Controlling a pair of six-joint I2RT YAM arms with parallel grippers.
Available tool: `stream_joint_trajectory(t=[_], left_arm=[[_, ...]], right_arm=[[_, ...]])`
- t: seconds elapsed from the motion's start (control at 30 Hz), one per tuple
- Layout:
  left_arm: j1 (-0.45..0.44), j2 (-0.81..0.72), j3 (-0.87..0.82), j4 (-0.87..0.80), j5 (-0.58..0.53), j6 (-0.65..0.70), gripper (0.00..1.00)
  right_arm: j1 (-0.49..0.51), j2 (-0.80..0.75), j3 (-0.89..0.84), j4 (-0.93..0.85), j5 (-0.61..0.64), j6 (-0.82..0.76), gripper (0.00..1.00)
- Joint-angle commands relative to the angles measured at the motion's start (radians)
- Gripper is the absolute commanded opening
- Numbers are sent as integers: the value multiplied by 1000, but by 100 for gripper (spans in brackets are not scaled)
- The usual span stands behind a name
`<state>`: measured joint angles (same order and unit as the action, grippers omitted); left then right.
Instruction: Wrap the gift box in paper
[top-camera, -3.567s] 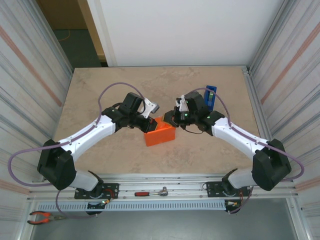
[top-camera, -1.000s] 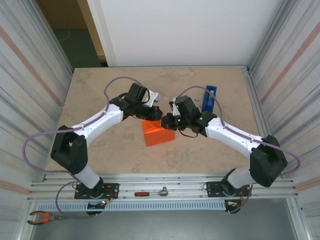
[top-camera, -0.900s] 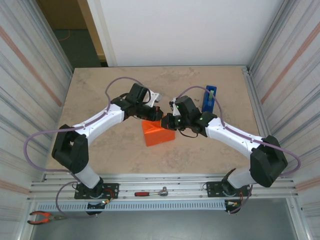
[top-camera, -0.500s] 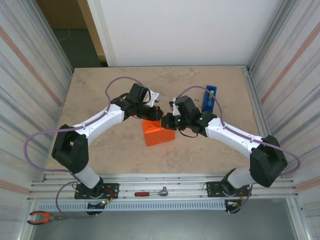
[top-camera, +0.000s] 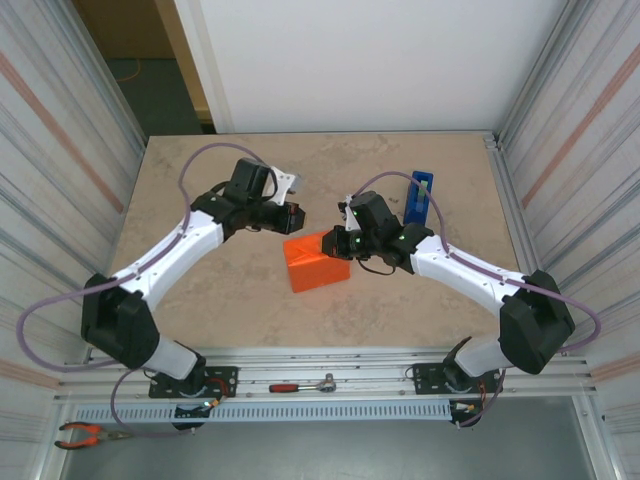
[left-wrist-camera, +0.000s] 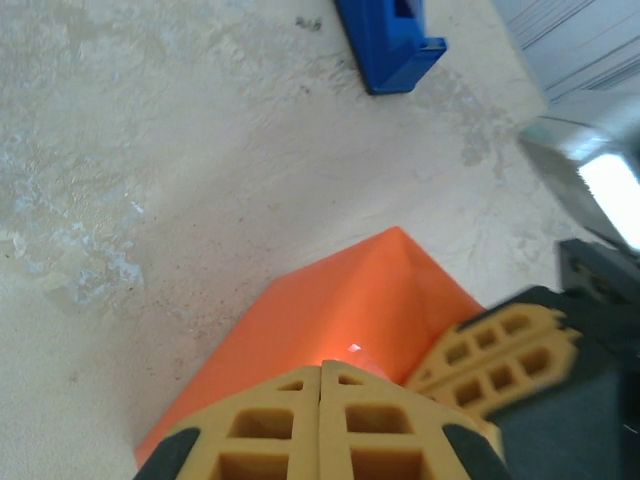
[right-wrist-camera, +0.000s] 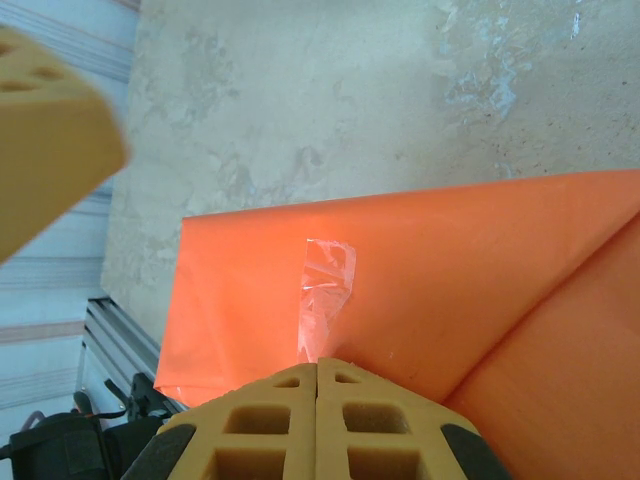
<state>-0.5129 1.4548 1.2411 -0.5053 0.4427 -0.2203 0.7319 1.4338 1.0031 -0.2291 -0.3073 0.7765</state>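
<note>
Orange paper (top-camera: 320, 263) is folded into a blocky parcel in the middle of the table (top-camera: 200, 300), between the two arms. The gift box is covered, and I judge it lies inside the wrapping. A short, crinkled strip of clear tape (right-wrist-camera: 325, 285) holds one seam on the top face.

The right gripper (right-wrist-camera: 318, 368) has its fingers pressed together with nothing between them. Its tips sit at the parcel's far right edge, apparently touching the paper just by the tape. The left gripper (left-wrist-camera: 320, 372) is likewise closed and empty, hanging just beyond the parcel's far left corner and apart from it. A blue tape dispenser (top-camera: 421, 197) stands to the far right, well apart from the parcel.

The tape looks small and wrinkled, so the seam could spring open once the pressing fingers lift. A sideways push from closed fingers could slide the light parcel or crease and tear the thin sheet. The two grippers are near each other, so a careless move could knock them together.

No brand, label or writing can be read on the paper or the dispenser.
</note>
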Motion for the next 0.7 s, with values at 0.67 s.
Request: stream_joint_trajectory(t=[0.67], left_arm=[[-135, -32, -117, 16, 13, 34, 2]], right_arm=[[24, 86, -78, -177, 16, 20, 0]])
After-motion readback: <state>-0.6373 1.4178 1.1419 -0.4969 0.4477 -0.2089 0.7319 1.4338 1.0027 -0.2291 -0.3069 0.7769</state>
